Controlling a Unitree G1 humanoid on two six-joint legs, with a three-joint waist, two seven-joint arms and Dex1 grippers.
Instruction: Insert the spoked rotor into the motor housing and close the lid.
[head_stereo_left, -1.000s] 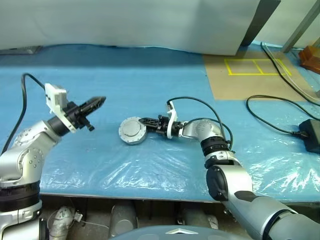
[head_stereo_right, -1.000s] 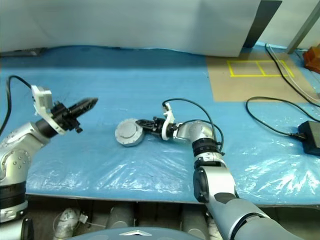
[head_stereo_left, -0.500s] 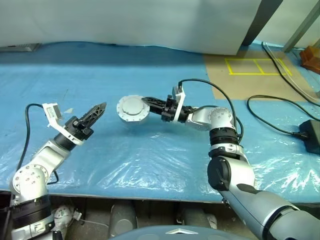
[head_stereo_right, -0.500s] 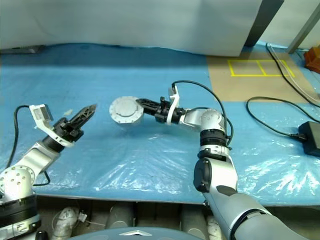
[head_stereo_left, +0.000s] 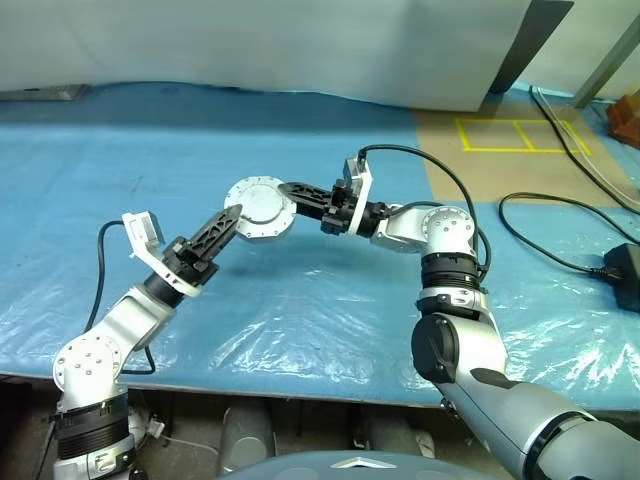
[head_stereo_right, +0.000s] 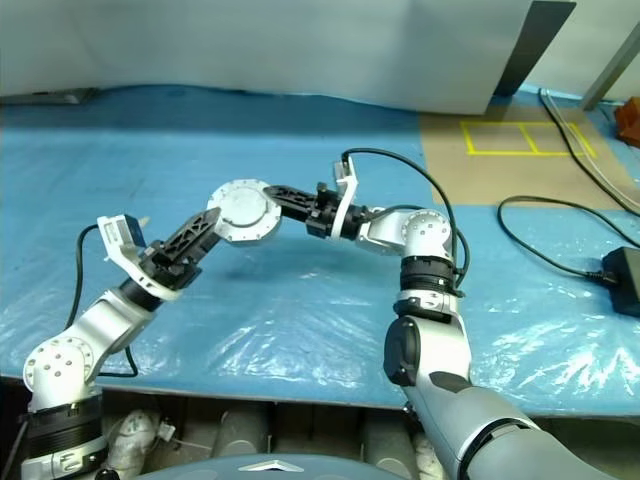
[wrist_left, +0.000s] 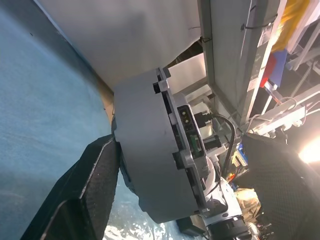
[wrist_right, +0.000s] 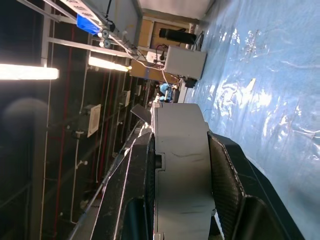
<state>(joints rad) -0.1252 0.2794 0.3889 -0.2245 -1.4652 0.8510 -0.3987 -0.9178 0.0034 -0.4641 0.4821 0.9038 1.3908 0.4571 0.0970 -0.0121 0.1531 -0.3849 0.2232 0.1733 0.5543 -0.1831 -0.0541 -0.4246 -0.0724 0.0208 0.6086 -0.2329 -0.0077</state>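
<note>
The right hand (head_stereo_left: 290, 190) grips the motor housing (head_stereo_left: 259, 209) by its rim, one black finger pressed on each flat side; this shows plainly in the right wrist view. The housing is held clear of the desk (head_stereo_left: 300, 300), roughly flat, its plain grey face toward the head camera, above the middle of the blue plastic sheet (head_stereo_left: 150, 150). The left hand (head_stereo_left: 225, 222) reaches up to the housing from the near left. Its fingers (wrist_left: 95, 170) are spread wide and straddle the housing; one pad lies against the grey flat face, the other stands apart. A black cable (head_stereo_left: 560, 240) lies near the desk's right edge.
</note>
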